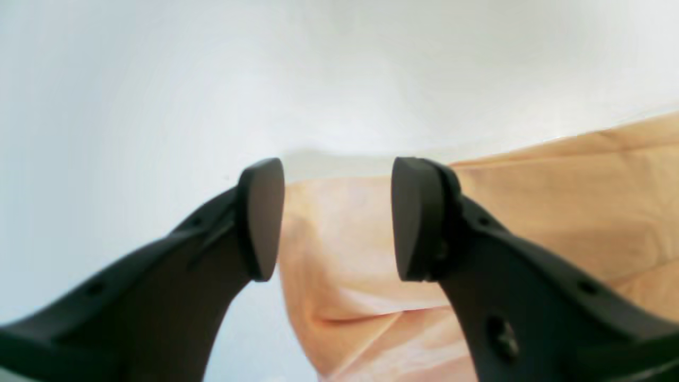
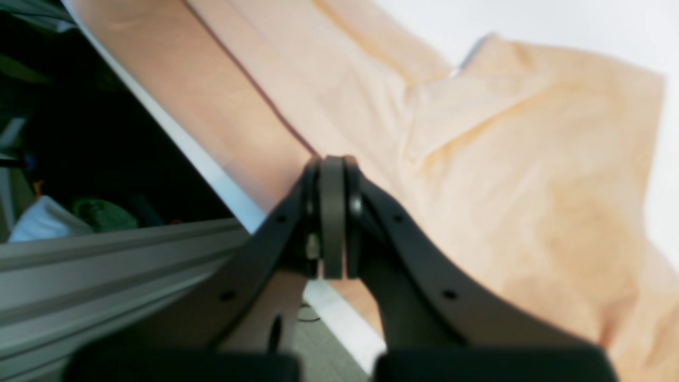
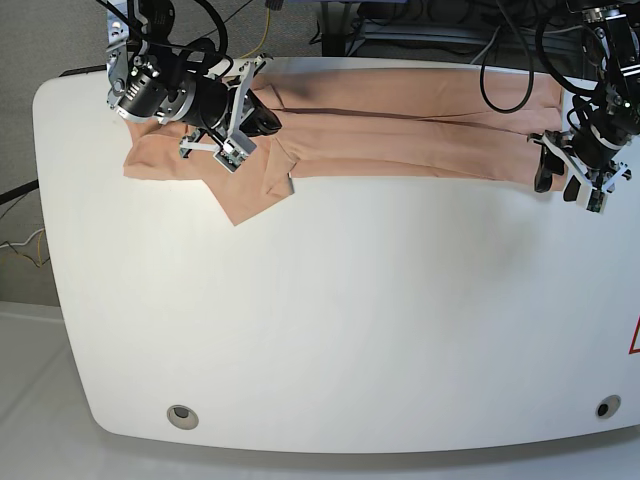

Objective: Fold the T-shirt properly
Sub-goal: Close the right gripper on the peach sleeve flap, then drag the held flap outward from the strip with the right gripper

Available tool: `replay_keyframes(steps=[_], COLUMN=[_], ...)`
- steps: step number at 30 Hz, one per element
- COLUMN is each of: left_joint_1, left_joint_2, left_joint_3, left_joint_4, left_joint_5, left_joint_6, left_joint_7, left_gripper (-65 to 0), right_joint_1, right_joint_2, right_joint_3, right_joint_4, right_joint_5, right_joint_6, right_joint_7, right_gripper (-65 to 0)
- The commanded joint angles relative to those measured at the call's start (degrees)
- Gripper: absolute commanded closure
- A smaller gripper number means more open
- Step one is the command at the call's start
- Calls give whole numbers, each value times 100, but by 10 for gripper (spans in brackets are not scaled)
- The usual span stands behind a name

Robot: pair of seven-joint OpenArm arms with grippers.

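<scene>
Your left gripper (image 1: 337, 217) hung partly open and empty over the hem corner of the T-shirt (image 3: 400, 130). Your right gripper (image 2: 333, 217) was pressed fully closed, though I couldn't tell whether it pinched cloth. Lifting unevenly risked dragging the far edge off the table (image 3: 330, 330).

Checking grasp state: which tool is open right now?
The left tool: its pads stand apart over the T-shirt corner. The right tool is shut.

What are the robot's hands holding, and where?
The left gripper is open over the T-shirt's corner, holding nothing. The right gripper is shut; whether it pinches cloth can't be told.
</scene>
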Motion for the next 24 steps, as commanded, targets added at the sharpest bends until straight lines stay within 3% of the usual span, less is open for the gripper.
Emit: replay_keyframes(steps=[1, 6, 8, 12, 16, 18, 24], left_joint_1=[-57, -26, 3, 13, 15, 12, 36], left_joint_2=[-115, -108, -105, -104, -101, -102, -103], left_joint_3=[-36, -33, -31, -34, -35, -35, -34], left_joint_4=[87, 77, 90, 88, 84, 96, 76], left_joint_5=[-86, -80, -76, -79, -81, -92, -92], left_joint_6=[22, 25, 21, 21, 27, 21, 25], left_joint_7=[-141, -151, -150, -157, -164, -170, -159], left_gripper=[-308, -308, -306, -306, -306, -306, -305], right_joint_1=[56, 175, 440, 711, 980, 1340, 1615], right_joint_2=[77, 210, 404, 444, 323, 34, -390], right_joint_3=[-61, -255, -365, -454, -487, -404, -442], right_joint_4=[23, -348, -1023, -1582, -1971, -2349, -2653], right_joint_5=[173, 280, 366, 347, 134, -451, -1443], right_joint_6=[21, 33, 51, 70, 76, 51, 81], right_joint_7=[120, 111, 236, 330, 432, 625, 856], right_gripper=[0, 0, 0, 0, 0, 0, 0])
